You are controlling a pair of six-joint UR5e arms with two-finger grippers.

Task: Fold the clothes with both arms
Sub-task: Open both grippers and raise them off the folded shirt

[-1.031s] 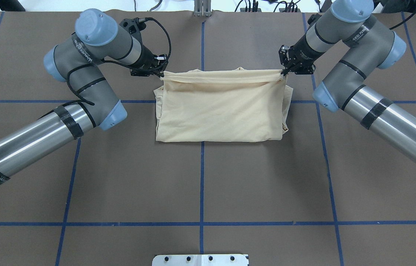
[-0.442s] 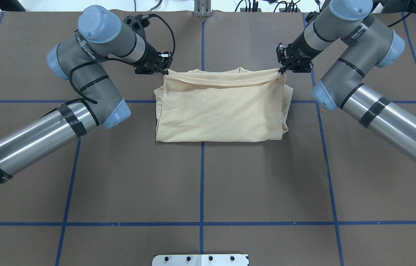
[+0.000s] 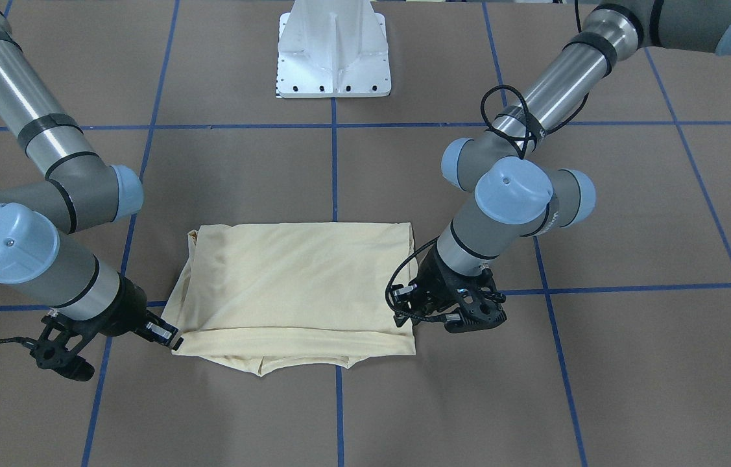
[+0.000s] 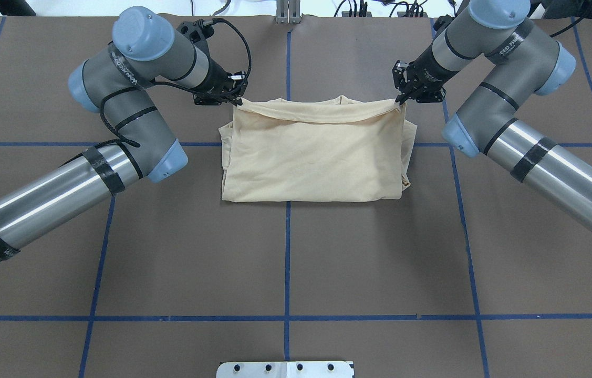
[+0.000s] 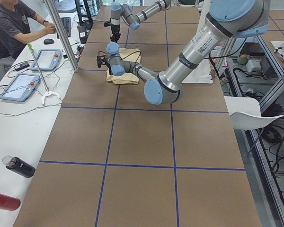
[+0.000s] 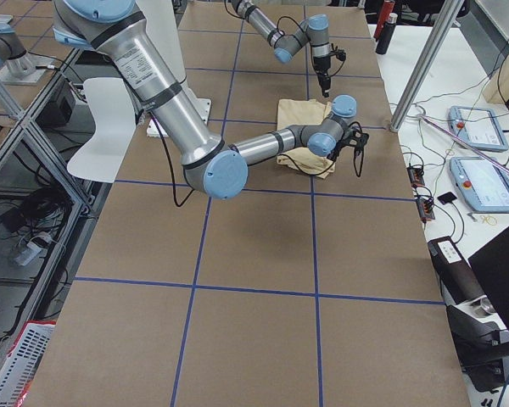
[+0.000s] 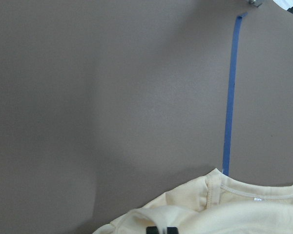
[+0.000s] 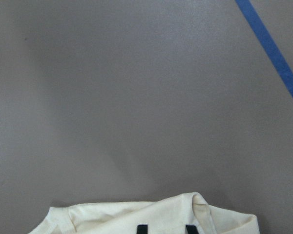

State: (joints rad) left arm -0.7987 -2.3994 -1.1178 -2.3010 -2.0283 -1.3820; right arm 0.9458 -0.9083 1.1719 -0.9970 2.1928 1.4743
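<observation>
The pale cream-yellow shirt [image 4: 311, 157] lies folded into a rectangle in the middle of the brown table, plain side up. My left gripper [image 4: 236, 101] is opening at its far left corner. My right gripper [image 4: 400, 101] is opening at its far right corner. A rolled band of cloth stretches between them along the far edge. Seen from across the table, the shirt [image 3: 294, 285] has the left gripper [image 3: 404, 316] on the view's right and the right gripper [image 3: 174, 340] on its left. In both wrist views, cloth [image 7: 224, 204] [image 8: 136, 214] bunches at the black fingertips.
The white pedestal base [image 3: 334, 58] stands at the robot's side of the table. Blue tape lines [image 4: 287, 252] grid the brown surface. A seated person [image 5: 16, 23], tablets [image 5: 16, 86] and bottles [image 5: 19, 166] are on the side desk beyond the far edge.
Both grippers have moved a little farther from the robot, carrying the shirt's held edge with them. The left one has also shifted slightly toward the centre line.
</observation>
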